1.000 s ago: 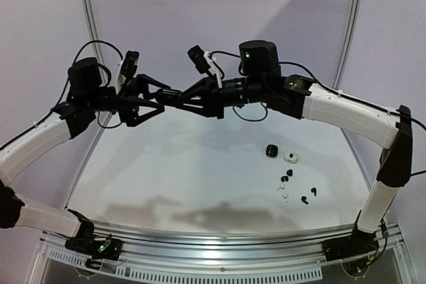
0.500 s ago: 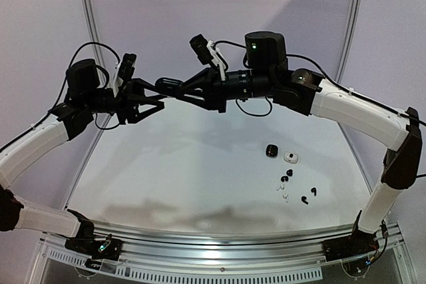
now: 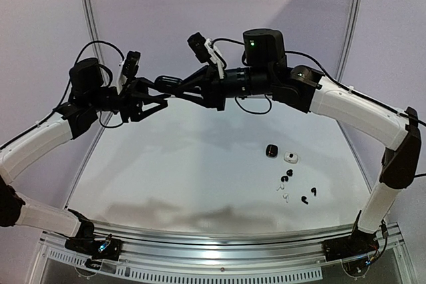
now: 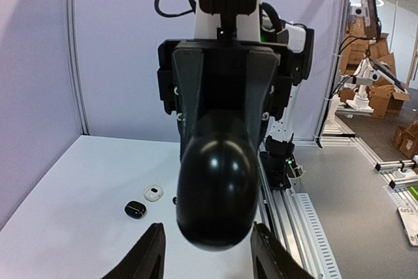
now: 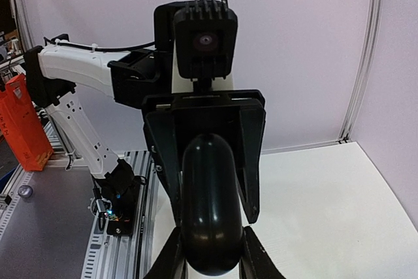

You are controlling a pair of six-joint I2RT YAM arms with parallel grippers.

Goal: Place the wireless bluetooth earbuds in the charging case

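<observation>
— Black ones and white ones, the earbuds (image 3: 287, 181) lie loose in a small cluster on the right part of the tabletop (image 3: 186, 171).
— Where are the cases?
— Two rest just beyond that cluster, near each other but apart: a small black case (image 3: 271, 151) and, to its right, a white case (image 3: 290, 157). Whether their lids are up is too small to tell. The left wrist view shows the same pair side by side down on the tabletop.
— And the third one?
— A glossy black case (image 4: 215, 191), rounded like a pebble, hangs high above the tabletop, well away from the earbuds, where the two arms meet nose to nose.
— Which arm has it?
— The right claw (image 5: 212, 256). Its fingers (image 5: 171, 253) press against both sides of the case in its own wrist view. The left claw (image 4: 209, 256) faces it with fingers (image 4: 151, 253) spread wider than the case, not gripping it.
— Anything else around?
— Pale walls (image 3: 200, 4) behind the tabletop, and a metal rail (image 3: 219, 244) along its near edge, where both arm bases are bolted.
</observation>
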